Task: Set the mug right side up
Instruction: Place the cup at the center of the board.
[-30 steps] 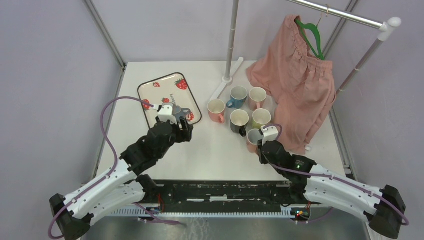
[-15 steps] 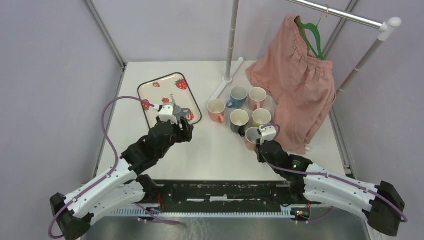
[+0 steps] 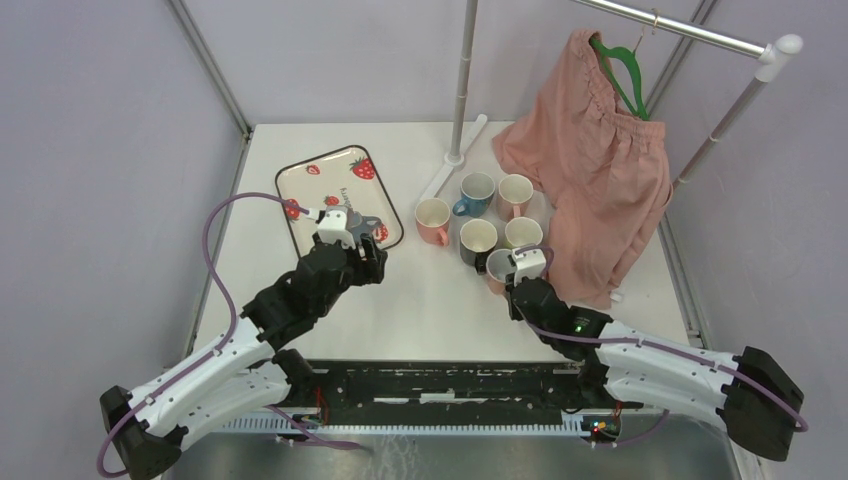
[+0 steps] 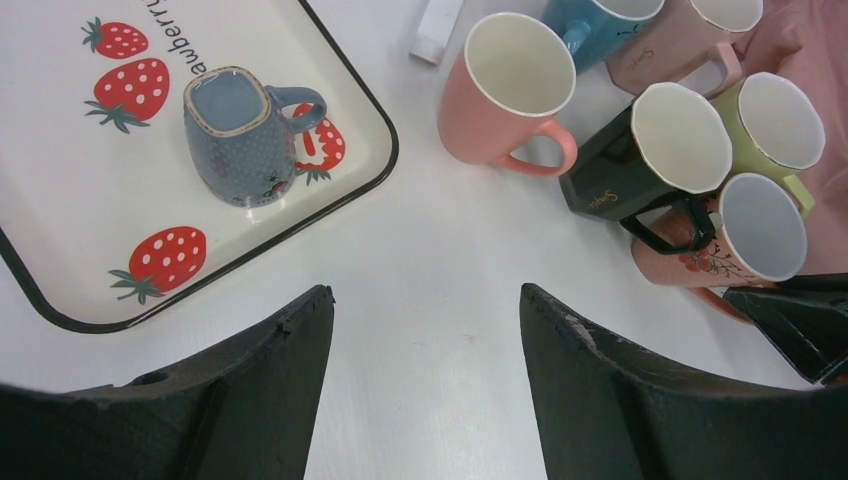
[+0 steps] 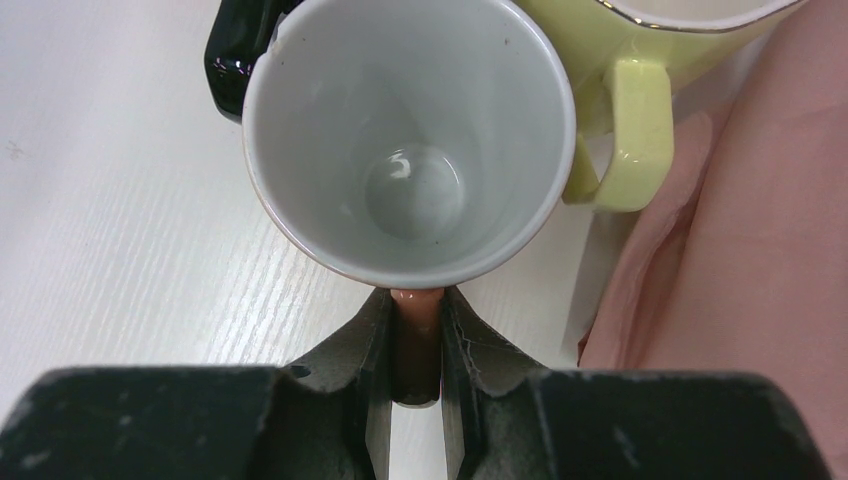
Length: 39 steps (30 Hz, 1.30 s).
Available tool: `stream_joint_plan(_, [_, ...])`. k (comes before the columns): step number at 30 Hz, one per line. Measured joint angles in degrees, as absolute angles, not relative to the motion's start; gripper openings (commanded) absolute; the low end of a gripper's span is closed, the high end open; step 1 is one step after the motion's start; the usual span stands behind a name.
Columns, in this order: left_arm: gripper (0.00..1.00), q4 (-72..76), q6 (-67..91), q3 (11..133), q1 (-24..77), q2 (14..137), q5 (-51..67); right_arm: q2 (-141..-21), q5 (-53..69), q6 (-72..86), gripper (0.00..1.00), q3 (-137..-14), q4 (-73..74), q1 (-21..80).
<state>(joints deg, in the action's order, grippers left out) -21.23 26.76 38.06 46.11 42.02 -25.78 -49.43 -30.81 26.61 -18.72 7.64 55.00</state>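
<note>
The right fingers were clamped hard on the handle of the pink mug, one finger on each side of the loop. The mug stood mouth up on the surface, its white inside facing the wrist camera. It sat right of the middle, roughly halfway between the near and far edges.

A yellow-green mug was packed in behind it, handle just beside the pink rim. A black mug crowded the other side (touching or a hair apart, too tight to call). Pink cloth lay just beside the mug toward the right edge, hanging from a green hanger on the rack at the far right.

The rest of the cluster stood further out, all mouths up: a salmon mug, a blue mug and a pale pink mug.

Across the surface, the left fingers stood well apart with nothing between them, hovering over bare surface. They were just off the nearest corner of the strawberry tray, which lay in the left half toward the far edge. A blue-grey mug sat on the tray, and I could not tell whether its mouth or its base faced up.
</note>
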Motion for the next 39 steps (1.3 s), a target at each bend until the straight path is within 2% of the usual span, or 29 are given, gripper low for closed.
stream_joint_plan(10, [0.76, -21.34, 26.81, 38.09, 46.11, 43.38, -25.67, -50.28, -31.73, 25.71, 0.29, -18.72, 6.68, 55.0])
stream_joint_plan(16, [0.77, -23.9, 26.83, 38.09, 46.11, 46.28, -26.92, -47.53, -31.73, 25.69, 0.37, -18.72, 7.42, 55.0])
stream_joint_plan(33, [0.79, -28.25, 31.16, 41.58, 46.09, 47.35, -34.63, -35.97, -30.2, 25.54, 0.42, -19.75, 16.21, 55.0])
stream_joint_plan(39, [0.88, -31.16, 36.45, 47.37, 46.11, 52.58, -38.04, -33.41, -29.54, 25.39, 0.42, -21.43, 17.87, 55.0])
